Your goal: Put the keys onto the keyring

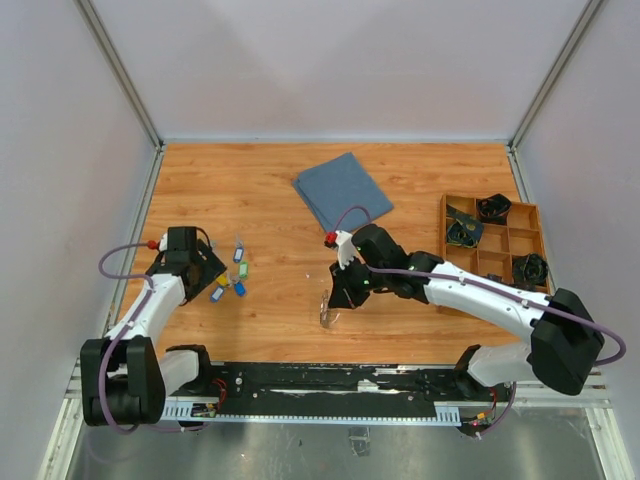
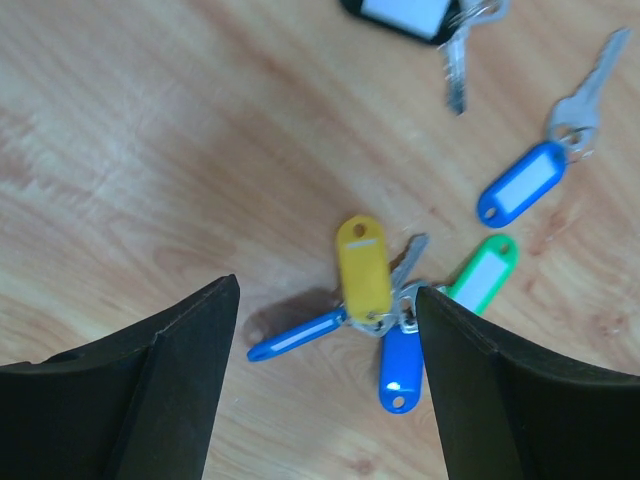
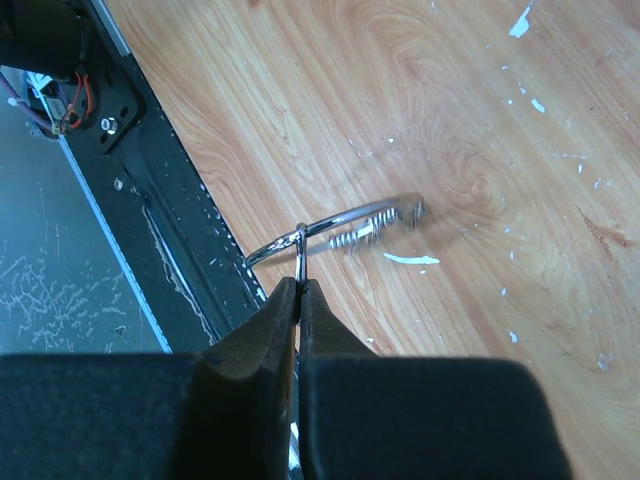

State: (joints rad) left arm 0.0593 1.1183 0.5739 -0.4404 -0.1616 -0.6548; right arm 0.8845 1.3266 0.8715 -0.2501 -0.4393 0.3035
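Pinched in the right gripper (image 3: 298,285), the thin keyring (image 3: 335,222) looks stiff and slippery; the spread left gripper (image 2: 325,292) should take the light keys (image 2: 409,258) by the yellow tag (image 2: 362,262).

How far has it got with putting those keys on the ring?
Done: the right gripper is shut on the keyring, which carries no key. In hand: the left gripper hovers open over the keys. Left: picking and threading every key.
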